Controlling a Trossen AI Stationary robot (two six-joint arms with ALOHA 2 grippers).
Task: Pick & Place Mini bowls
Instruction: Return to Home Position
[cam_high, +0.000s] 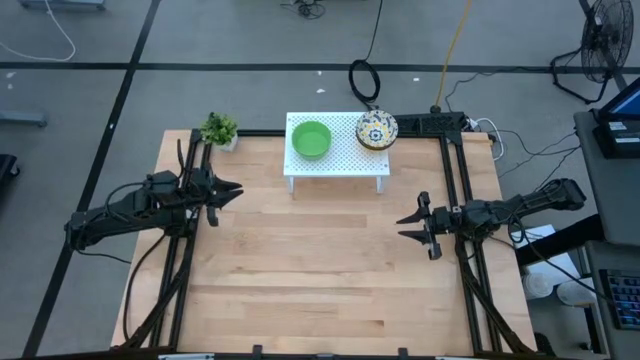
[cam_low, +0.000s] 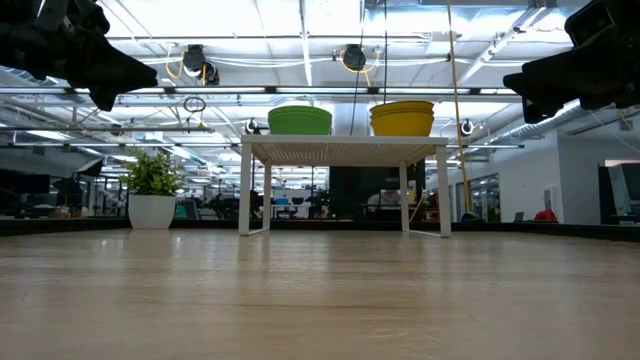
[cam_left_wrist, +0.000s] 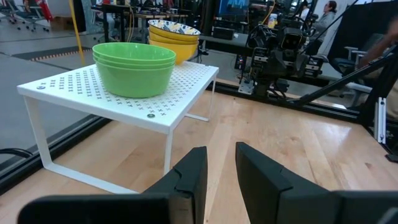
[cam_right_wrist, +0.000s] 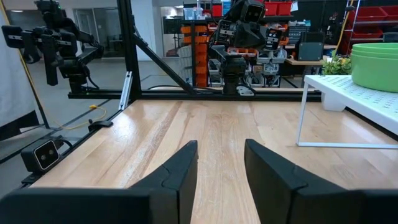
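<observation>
Two stacks of mini bowls stand on the white perforated rack (cam_high: 337, 160) at the table's far middle. The green stack (cam_high: 311, 140) (cam_low: 300, 120) (cam_left_wrist: 134, 68) is on the rack's left half. The yellow stack (cam_high: 376, 130) (cam_low: 402, 118) (cam_left_wrist: 174, 37), floral inside, is on its right half. My left gripper (cam_high: 232, 190) (cam_left_wrist: 221, 155) hovers open above the table's left side, pointing right toward the rack. My right gripper (cam_high: 405, 226) (cam_right_wrist: 221, 149) hovers open above the right side, pointing left. The right wrist view catches only the green stack (cam_right_wrist: 376, 65).
A small potted plant (cam_high: 219, 130) (cam_low: 152, 190) stands at the table's far left corner, beside the rack. The rack's thin legs (cam_low: 247, 190) rest on the wood. Bare wooden table (cam_high: 320, 270) lies between and in front of the two arms.
</observation>
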